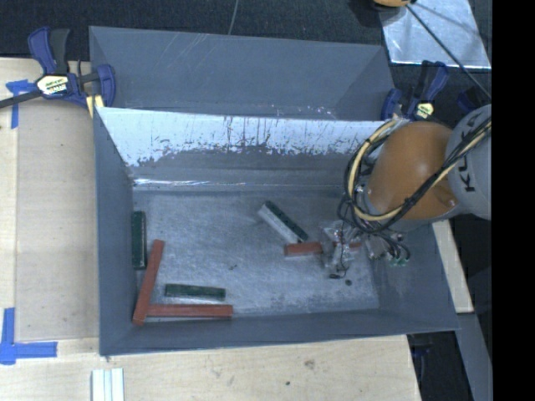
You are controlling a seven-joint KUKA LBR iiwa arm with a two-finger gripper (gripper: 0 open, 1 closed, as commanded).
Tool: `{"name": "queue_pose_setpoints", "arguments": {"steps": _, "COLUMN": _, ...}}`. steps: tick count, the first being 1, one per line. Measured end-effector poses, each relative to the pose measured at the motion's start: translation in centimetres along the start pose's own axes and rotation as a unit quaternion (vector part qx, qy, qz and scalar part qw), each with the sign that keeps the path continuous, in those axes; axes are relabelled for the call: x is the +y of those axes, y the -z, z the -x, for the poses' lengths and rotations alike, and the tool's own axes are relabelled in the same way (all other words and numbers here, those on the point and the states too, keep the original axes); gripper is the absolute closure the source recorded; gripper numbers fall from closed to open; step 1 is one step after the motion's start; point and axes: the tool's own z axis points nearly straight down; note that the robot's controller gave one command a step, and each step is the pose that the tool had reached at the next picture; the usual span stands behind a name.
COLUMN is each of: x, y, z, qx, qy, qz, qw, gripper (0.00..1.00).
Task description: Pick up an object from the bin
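Near left corner: a long red bar (188,312) along the near wall meets a second red bar (148,278) in an L, with a dark green bar (194,291) just inside. Another green strip (138,239) lies by the left wall. Right of mid-floor my gripper (339,260) sits low; I can't tell the claw's state. Just left of it a short red-brown block (303,249) lies flat, and I judge it the nearest pick. Likely stiff, light, smooth-faced, maybe slippery; I'd pinch across its narrow width at mid-length. Slightly farther, a grey-and-dark bar (280,221) lies diagonal, close to the block. The bin (251,82) is matte grey metal with a scuffed far wall.
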Motion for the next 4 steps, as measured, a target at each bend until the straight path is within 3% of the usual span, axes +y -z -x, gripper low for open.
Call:
{"name": "queue_pose_setpoints", "arguments": {"steps": 1, "x": 0.1, "y": -0.2, "z": -0.2, "qx": 0.0026, "qy": 0.0, "qz": 0.001, "qw": 1.0, "gripper": 0.0}}
{"name": "queue_pose_setpoints", "arguments": {"steps": 2, "x": 0.1, "y": -0.2, "z": -0.2, "qx": 0.0026, "qy": 0.0, "qz": 0.001, "qw": 1.0, "gripper": 0.0}}
{"name": "queue_pose_setpoints", "arguments": {"steps": 3, "x": 1.7, "y": 0.4, "z": 3.2, "qx": 0.005, "qy": -0.03, "qz": 0.001, "qw": 0.9995, "gripper": 0.0}}
{"name": "queue_pose_setpoints", "arguments": {"steps": 4, "x": 2.4, "y": 0.9, "z": 6.2, "qx": 0.002, "qy": -0.045, "qz": 0.003, "qw": 0.999, "gripper": 0.0}}
